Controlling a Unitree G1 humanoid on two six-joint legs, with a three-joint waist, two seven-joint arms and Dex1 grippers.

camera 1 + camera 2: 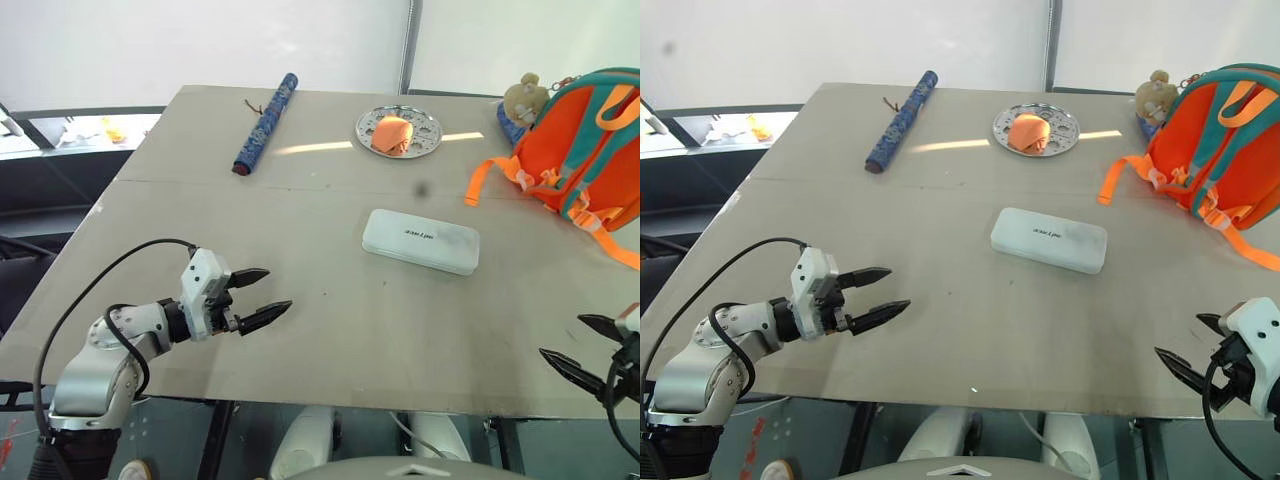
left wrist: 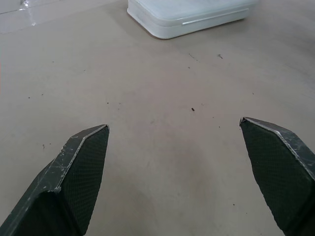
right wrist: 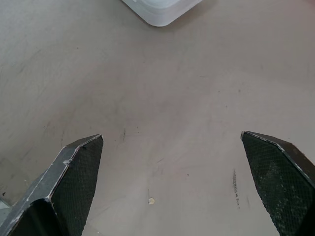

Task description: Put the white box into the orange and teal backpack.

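The white box [image 1: 421, 240] lies flat in the middle of the grey table [image 1: 330, 330], small dark lettering on its lid. It also appears as the white box [image 2: 189, 17] in the left wrist view and as a corner of the white box [image 3: 160, 10] in the right wrist view. The orange and teal backpack [image 1: 585, 150] rests at the far right, a beige plush charm [image 1: 524, 98] at its top. My left gripper [image 1: 268, 296] hovers open over the near left of the table, pointing toward the box. My right gripper [image 1: 581, 350] is open at the near right edge. Both are empty.
A round silver plate [image 1: 398, 131] holding an orange thing stands at the back centre. A long blue patterned roll [image 1: 265, 122] lies at the back left. Loose orange straps [image 1: 500, 175] trail from the backpack toward the box. The table's front edge runs just under both grippers.
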